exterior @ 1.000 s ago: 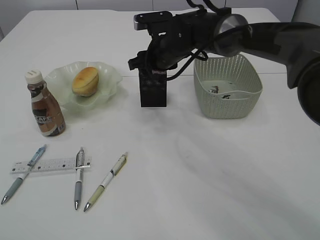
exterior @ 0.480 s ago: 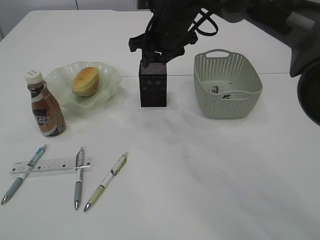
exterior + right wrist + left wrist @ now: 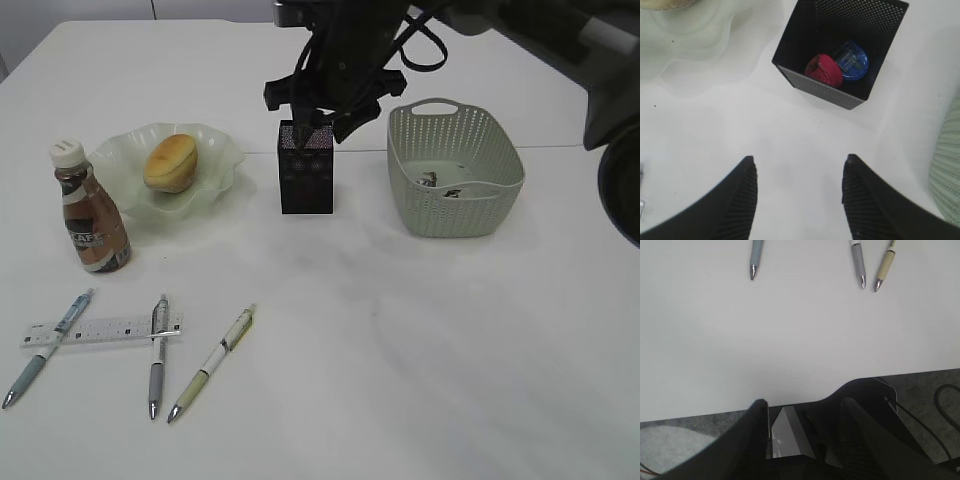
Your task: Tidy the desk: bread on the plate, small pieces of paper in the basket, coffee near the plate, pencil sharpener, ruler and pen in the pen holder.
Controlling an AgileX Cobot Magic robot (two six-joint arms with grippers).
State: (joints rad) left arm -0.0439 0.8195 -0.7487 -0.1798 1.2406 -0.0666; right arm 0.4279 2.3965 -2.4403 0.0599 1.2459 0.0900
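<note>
Left edge of exterior frame: brown plastic coffee bottle with white screw cap [image 3: 88,212], label shows pale lettering, partly legible, roughly "CAFE". Lower left: clear flat plastic ruler [image 3: 100,330] carries fine black scale marks, numerals too small to read. Nothing else legible.

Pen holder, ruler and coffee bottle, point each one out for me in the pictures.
pen holder [image 3: 306,180]: exterior view, on its black mesh front wall.
ruler [image 3: 110,329]: exterior view, on the bare stretch between two pens lying across it.
coffee bottle [image 3: 92,228]: exterior view, on its brown label.
</note>
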